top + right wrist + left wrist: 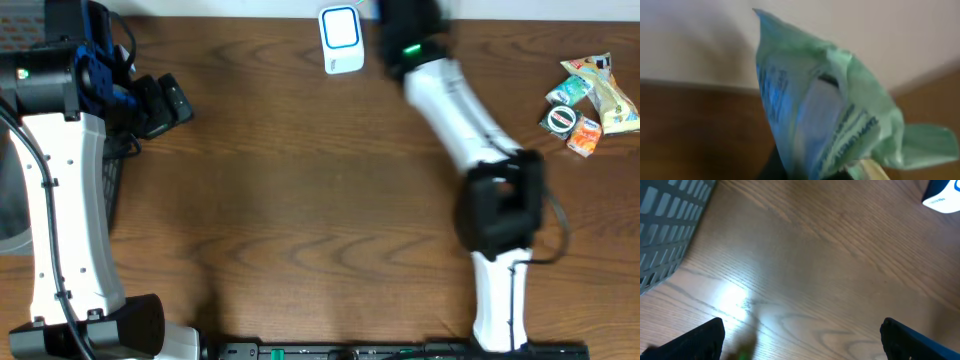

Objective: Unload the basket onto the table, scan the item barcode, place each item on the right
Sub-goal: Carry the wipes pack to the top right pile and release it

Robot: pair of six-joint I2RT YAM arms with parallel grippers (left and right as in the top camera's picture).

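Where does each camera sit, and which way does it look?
Overhead: above the table, looking straight down; left arm and right arm show.
Left wrist: on the left arm, facing the table; open left pincer tips at bottom.
Right wrist: on the right arm, facing a green packet close up; no robot part clear.
Shared: overhead and left wrist both see the scanner and grey basket.

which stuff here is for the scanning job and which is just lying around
For the job:
- green packet
- white-and-blue scanner
- snack pile

Just lying about:
- grey basket
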